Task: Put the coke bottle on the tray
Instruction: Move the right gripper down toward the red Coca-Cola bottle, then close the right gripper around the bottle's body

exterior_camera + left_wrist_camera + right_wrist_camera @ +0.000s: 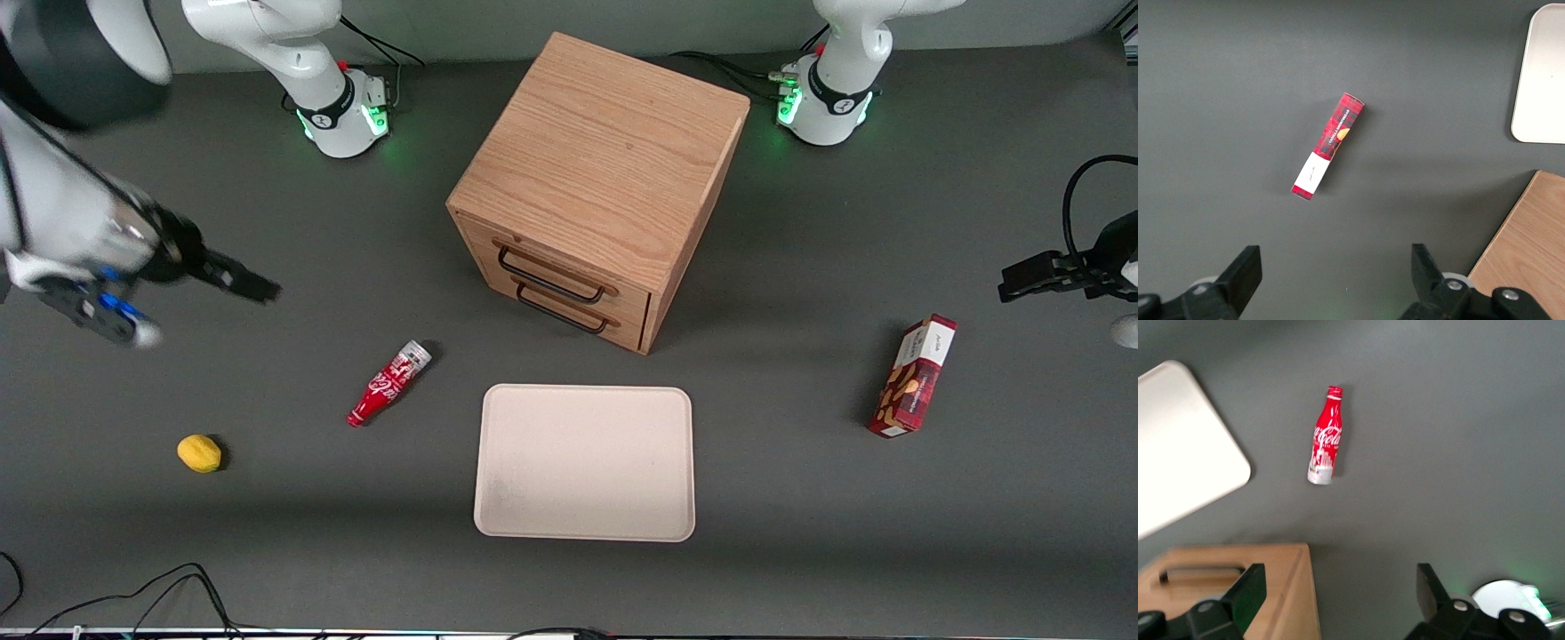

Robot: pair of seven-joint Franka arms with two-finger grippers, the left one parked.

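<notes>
The coke bottle [388,384] lies on its side on the dark table, a slim red bottle with white script, its silvery base end pointing toward the drawer cabinet. The right wrist view shows the bottle [1324,439] too. The cream-beige tray [587,462] sits flat beside the bottle, nearer the table's middle, with nothing on it; a corner of the tray [1178,447] appears in the wrist view. My gripper [240,280] hangs in the air toward the working arm's end, farther from the front camera than the bottle. The gripper [1338,580] is open and holds nothing.
A wooden cabinet [596,169] with two black-handled drawers stands just farther from the camera than the tray. A red snack box [913,375] lies toward the parked arm's end. A small yellow fruit [199,452] lies toward the working arm's end, nearer the camera than the bottle.
</notes>
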